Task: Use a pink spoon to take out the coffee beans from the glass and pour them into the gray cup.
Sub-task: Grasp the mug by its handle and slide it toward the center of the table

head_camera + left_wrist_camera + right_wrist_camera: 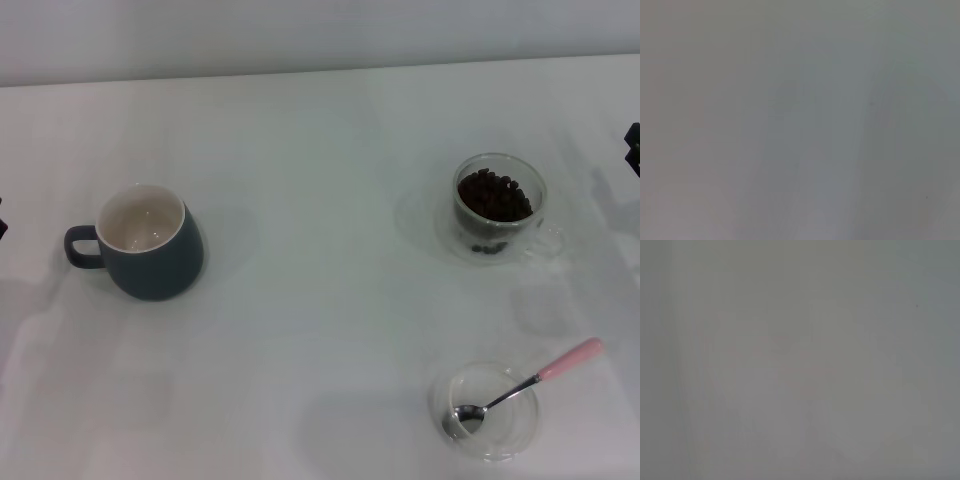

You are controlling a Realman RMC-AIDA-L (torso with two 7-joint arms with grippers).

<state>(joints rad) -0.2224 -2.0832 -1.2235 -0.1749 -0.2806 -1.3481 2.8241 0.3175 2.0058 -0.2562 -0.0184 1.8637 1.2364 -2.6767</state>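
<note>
Gray cup left of frame, glass with coffee beans upper right, pink spoon in dish lower right. Both grippers at frame edges, claw state can't tell.

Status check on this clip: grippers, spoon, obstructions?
Both arms parked at table edges. Pink spoon untouched, bowl resting in glass dish. Coffee beans in glass; gray cup empty. Nothing blocking.

the left wrist view shows only a plain, pale grey-white flat surface filling the whole picture. faint, soft-edged darker bands run across it like dim shadows, and a couple of tiny dark specks sit on it. no cup, spoon, beans or gripper fingers appear here.
</note>
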